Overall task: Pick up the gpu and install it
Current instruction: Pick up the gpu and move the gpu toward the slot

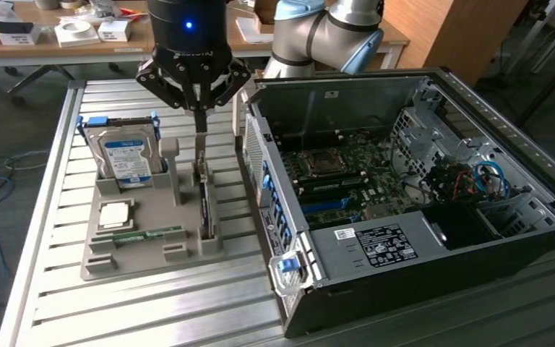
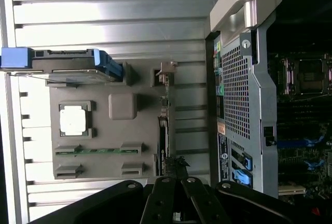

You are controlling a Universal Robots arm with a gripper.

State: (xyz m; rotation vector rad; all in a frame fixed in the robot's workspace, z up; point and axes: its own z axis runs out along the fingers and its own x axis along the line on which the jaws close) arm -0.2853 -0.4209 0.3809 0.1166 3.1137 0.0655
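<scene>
black claw [image 1: 200, 123], pinched narrow, hangs over the thin flat gpu [image 1: 204, 199] standing edgewise in a grey moulded holder [image 1: 133, 253] on the ribbed metal desk [image 1: 162, 307].

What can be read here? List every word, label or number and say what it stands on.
No text can be read outright.
Pale lettering on the gripper: blurred.
Blue label on the hard drive: too small.
White sticker on the computer case: too small.
</scene>
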